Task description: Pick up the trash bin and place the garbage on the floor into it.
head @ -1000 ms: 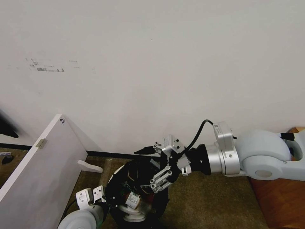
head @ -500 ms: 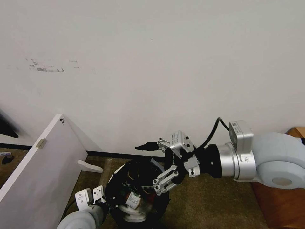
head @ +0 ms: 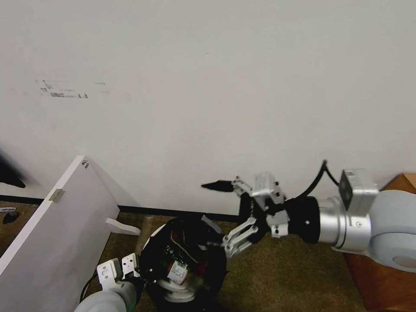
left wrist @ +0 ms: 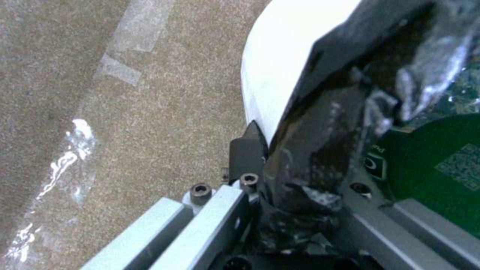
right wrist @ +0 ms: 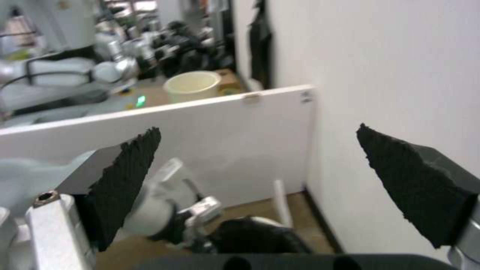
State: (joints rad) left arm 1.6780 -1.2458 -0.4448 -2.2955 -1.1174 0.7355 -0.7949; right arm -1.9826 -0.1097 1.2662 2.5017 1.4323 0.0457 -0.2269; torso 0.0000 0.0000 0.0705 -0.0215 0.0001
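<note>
The trash bin (head: 219, 264), white with a black bag over its rim, is low in the head view, above the floor (head: 281, 281) of brown carpet. Garbage lies inside it: a brown paper bag (head: 184, 242), a green circuit board (head: 167, 255), something red and a white slipper (head: 180, 294). My left gripper (head: 139, 277) is shut on the bin's near left rim. The left wrist view shows that gripper (left wrist: 280, 161) clamped on the bag-covered rim (left wrist: 320, 142). My right gripper (head: 208, 215) hangs open and empty just right of the bin's top. Its black pads (right wrist: 125, 180) stand wide apart.
A white wall (head: 216, 108) stands close behind the bin. A white board (head: 56, 234) leans on the left, with a cream bucket (right wrist: 192, 84) beyond it. An orange-brown piece of furniture (head: 381, 277) is at the right. Strips of tape (left wrist: 120, 67) lie on the carpet.
My right gripper has drawn back to the right and slightly up, from over the bin's opening to beside it, staying open. The bin and left gripper have shifted slightly left.
</note>
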